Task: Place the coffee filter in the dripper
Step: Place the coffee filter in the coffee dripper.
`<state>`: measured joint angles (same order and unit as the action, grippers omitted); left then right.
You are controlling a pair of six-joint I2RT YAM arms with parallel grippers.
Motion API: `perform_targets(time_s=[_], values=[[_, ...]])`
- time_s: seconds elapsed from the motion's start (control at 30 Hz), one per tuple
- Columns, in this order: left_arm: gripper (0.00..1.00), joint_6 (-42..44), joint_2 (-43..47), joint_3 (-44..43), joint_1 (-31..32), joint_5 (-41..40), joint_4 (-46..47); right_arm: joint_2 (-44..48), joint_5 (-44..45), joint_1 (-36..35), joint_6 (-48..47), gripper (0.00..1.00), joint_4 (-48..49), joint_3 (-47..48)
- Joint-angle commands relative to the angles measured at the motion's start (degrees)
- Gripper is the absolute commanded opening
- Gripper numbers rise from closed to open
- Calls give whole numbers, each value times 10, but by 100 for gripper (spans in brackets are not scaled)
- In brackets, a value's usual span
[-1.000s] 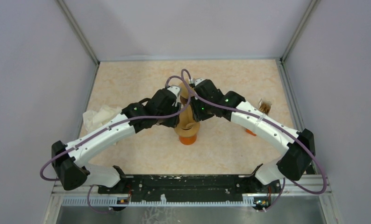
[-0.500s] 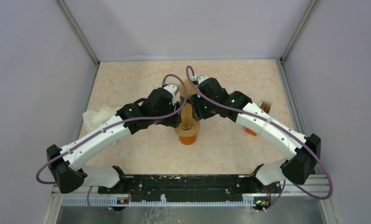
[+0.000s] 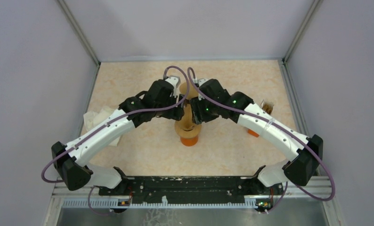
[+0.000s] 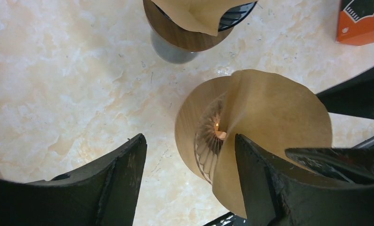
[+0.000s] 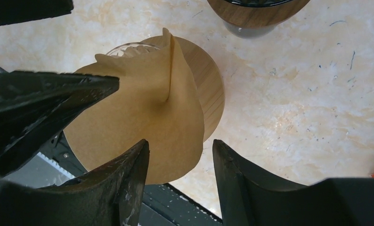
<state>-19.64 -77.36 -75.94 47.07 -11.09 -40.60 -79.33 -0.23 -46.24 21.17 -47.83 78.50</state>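
Observation:
The dripper [image 4: 206, 141] is ribbed glass with a wooden collar [image 5: 212, 92], standing on an orange base [image 3: 190, 140] mid-table. The brown paper coffee filter [image 4: 274, 113] lies over its mouth, folded and half spread, with a crease standing up [image 5: 168, 70]. My left gripper [image 4: 190, 157] hangs open above it, its right finger against the filter's edge. My right gripper [image 5: 180, 148] is also open, and the filter's [image 3: 187, 123] lower edge shows between its fingers. Nothing is gripped.
A second dripper [image 4: 194, 28] with a wooden collar, a dark mesh and its own filter stands just behind. An orange box [image 4: 361, 21] lies near the right arm, a brown packet [image 3: 267, 107] at the right edge, crumpled white paper [image 3: 98, 117] at the left.
Both grippers have opened off the filter, which now rests on the dripper. The left wrist has shifted back and slightly left; the right arm has barely moved.

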Motion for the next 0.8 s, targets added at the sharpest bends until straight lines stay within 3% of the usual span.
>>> perform_targets(time_s=[0.0, 0.77], values=[[74, 13, -12, -6, -7, 12, 10, -2, -18, 4, 1, 53, -2, 21], [70, 2, -32, -6, -16, -31, -33, -27, -31, 4, -19, 57, -3, -13]])
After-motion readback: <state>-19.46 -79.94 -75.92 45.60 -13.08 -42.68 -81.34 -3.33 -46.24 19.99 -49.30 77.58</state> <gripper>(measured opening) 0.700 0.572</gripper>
